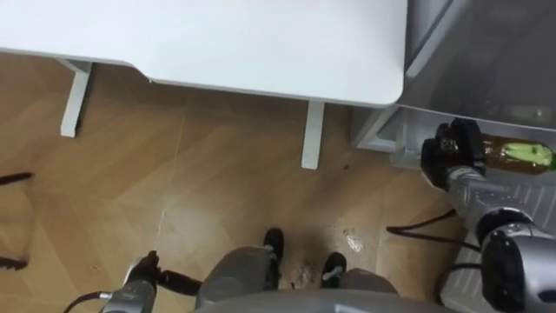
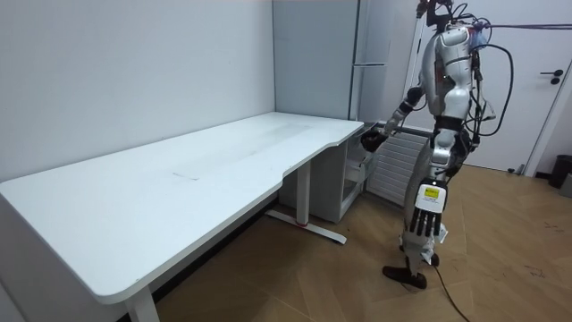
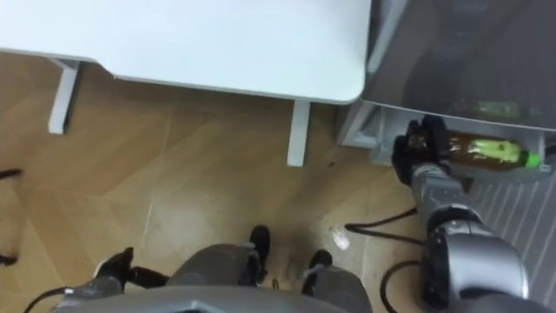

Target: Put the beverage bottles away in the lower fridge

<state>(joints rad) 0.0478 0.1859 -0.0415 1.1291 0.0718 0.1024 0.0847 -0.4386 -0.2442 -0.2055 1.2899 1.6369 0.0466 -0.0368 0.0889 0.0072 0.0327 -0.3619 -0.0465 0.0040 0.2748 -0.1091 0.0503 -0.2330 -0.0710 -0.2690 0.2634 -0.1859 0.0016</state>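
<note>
Down at the low left, the left robot hand (image 1: 143,271) hangs by the robot's side with its fingers loose and nothing in it (in the room view it points straight down at the floor). Above it is the big white worktop (image 1: 217,43), which is bare on top. One of its white legs (image 1: 312,135) stands on the brown wooden floor (image 1: 200,174). The robot stands on that floor near the right end of the worktop, and it faces the worktop, with the tall grey fridge (image 1: 486,52) off to its right. Further right, the right robot hand (image 1: 453,155) reaches out toward the low part of the fridge. Its dark fingers are curled tight around a drink bottle (image 1: 519,156). The bottle lies on its side, with brown drink inside and a green bit near its far end, which points away from the hand to the right. It is right at the low part of the fridge, under the grey front. I cannot tell if the bottle rests on a shelf there or is held just above it.
</note>
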